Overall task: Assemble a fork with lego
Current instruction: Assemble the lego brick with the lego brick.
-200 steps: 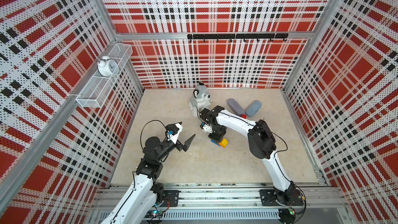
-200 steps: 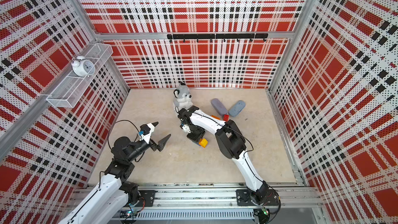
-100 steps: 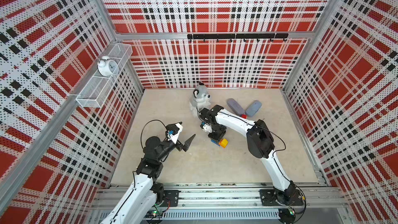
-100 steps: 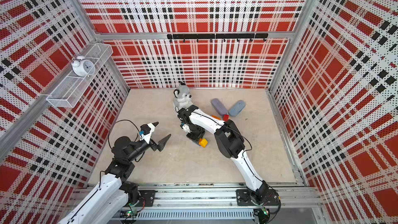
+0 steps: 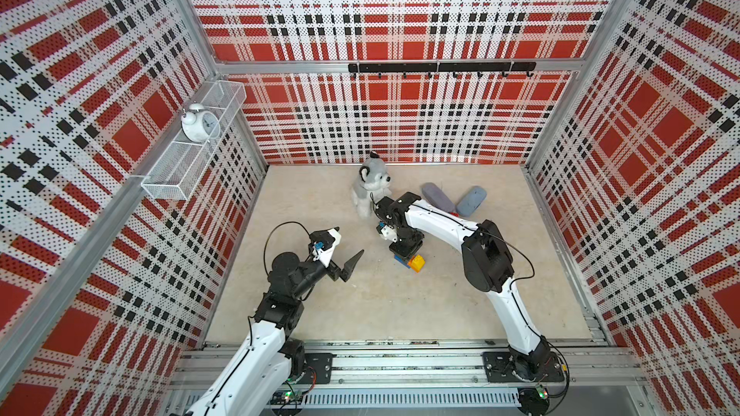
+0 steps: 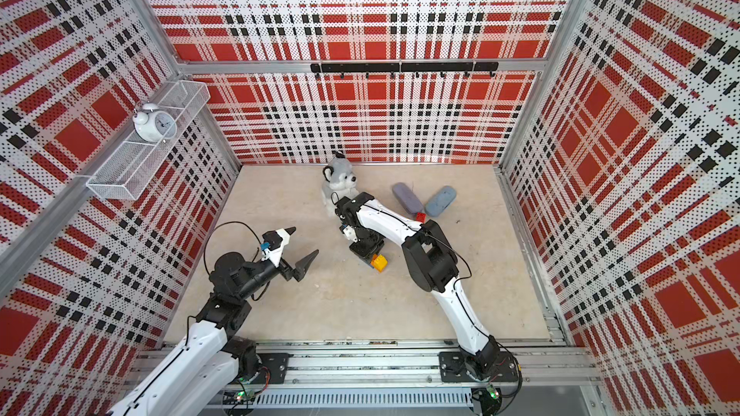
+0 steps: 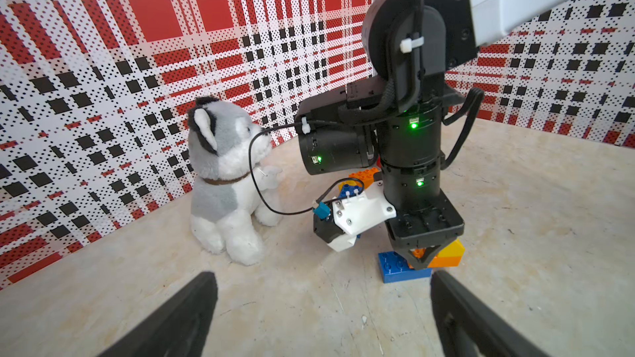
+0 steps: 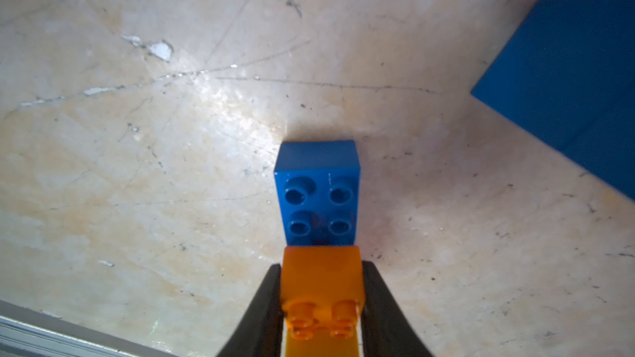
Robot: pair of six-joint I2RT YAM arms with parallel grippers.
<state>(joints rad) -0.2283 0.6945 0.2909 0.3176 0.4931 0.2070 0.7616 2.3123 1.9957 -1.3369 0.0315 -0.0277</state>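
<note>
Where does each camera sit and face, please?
Top views: high over the front rail, looking down; left arm and right arm show.
Left wrist: looks across the beige table at the grey plush husky and right gripper; own black fingers show.
Right wrist: looks down; own fingers clamp the orange studded brick on the blue studded brick.
Shared: all show those bricks.

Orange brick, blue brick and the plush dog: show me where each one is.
orange brick (image 8: pixel 321 278), right wrist view, on its flat face beside the studs.
blue brick (image 8: pixel 318 209), right wrist view, middle of its studded face.
plush dog (image 7: pixel 214 200), left wrist view, on its body.
</note>
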